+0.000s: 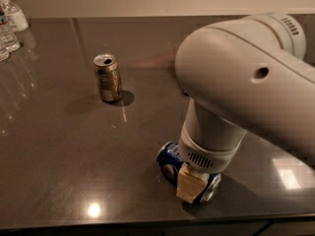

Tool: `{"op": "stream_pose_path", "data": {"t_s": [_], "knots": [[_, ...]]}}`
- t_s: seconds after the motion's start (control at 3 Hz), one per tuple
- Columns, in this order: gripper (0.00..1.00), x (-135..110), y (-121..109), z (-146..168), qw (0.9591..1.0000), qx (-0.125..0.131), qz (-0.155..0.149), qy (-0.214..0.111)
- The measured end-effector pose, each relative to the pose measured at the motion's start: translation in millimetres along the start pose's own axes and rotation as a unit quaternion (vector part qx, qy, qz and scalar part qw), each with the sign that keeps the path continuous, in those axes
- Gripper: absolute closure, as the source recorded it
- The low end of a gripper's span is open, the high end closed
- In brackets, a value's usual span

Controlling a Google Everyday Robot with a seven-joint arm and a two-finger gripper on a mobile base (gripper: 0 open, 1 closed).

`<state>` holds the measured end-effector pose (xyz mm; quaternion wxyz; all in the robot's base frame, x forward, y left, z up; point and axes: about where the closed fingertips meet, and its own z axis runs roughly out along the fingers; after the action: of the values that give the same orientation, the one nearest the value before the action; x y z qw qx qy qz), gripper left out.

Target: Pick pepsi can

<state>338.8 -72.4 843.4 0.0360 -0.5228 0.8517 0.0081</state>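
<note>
The pepsi can lies on its side near the front edge of the dark table. It is dark blue with a round red-white-blue logo and a silver end that shows at its right. My gripper is down on the can's right half, coming from above, and covers much of it. The big white arm fills the right of the view.
A gold-brown can stands upright at the middle left of the table. Clear water bottles stand at the far left corner. The table's front edge runs just below the pepsi can. A wall is behind the table.
</note>
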Motion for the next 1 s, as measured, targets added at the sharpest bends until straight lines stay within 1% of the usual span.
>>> {"op": "stream_pose_path", "data": {"t_s": [0.33,0.67,1.0], "knots": [[0.64,1.4,-6.0,-3.0,0.9999,0.006,0.009,-0.001],[0.87,0.6,-18.0,-20.2,0.9996,0.022,0.014,-0.012],[1.0,-3.4,-28.7,-42.3,0.9991,0.029,0.01,-0.03]]}}
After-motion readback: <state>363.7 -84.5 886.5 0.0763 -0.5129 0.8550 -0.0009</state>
